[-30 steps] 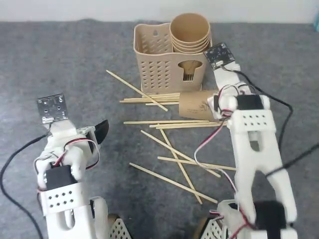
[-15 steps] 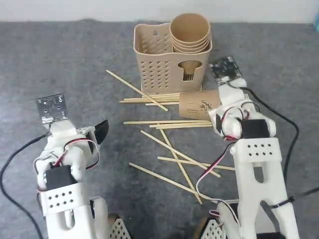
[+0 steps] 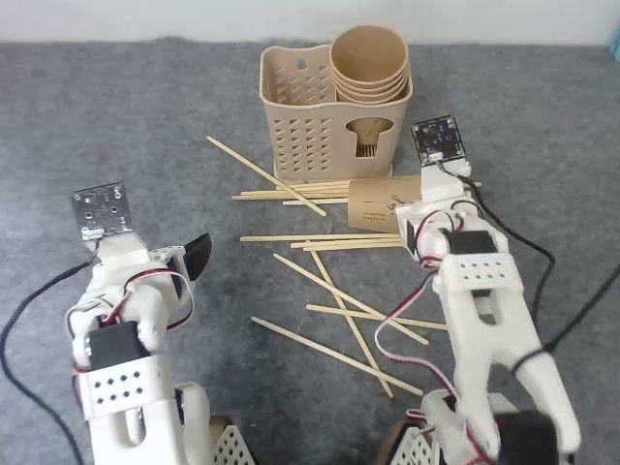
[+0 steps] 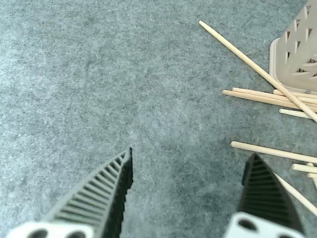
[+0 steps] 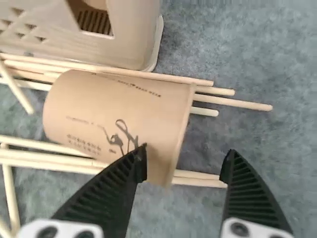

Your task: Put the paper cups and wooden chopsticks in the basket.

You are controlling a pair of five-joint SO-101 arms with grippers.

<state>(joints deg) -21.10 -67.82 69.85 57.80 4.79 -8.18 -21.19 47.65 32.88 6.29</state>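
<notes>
A beige slotted basket [image 3: 315, 136] stands at the back of the grey mat with a stack of paper cups [image 3: 369, 60] in its right half. One more paper cup [image 3: 383, 203] lies on its side just in front of the basket, resting on wooden chopsticks [image 3: 339, 240]. My right gripper [image 5: 185, 158] is open over that cup's [image 5: 114, 119] rim end, one finger on the cup wall and the other past the rim. My left gripper [image 4: 191, 158] is open above bare mat, left of the chopstick [image 4: 257, 72] pile, holding nothing.
Several chopsticks [image 3: 354, 320] lie scattered across the mat between the two arms and under the basket's front edge. The left arm [image 3: 126, 310] sits at the front left, the right arm [image 3: 480, 291] at the front right. The basket corner [image 4: 297, 54] shows beyond the left gripper.
The right arm has drawn back from the basket's right side and come down over the lying cup. The left arm has not moved.
</notes>
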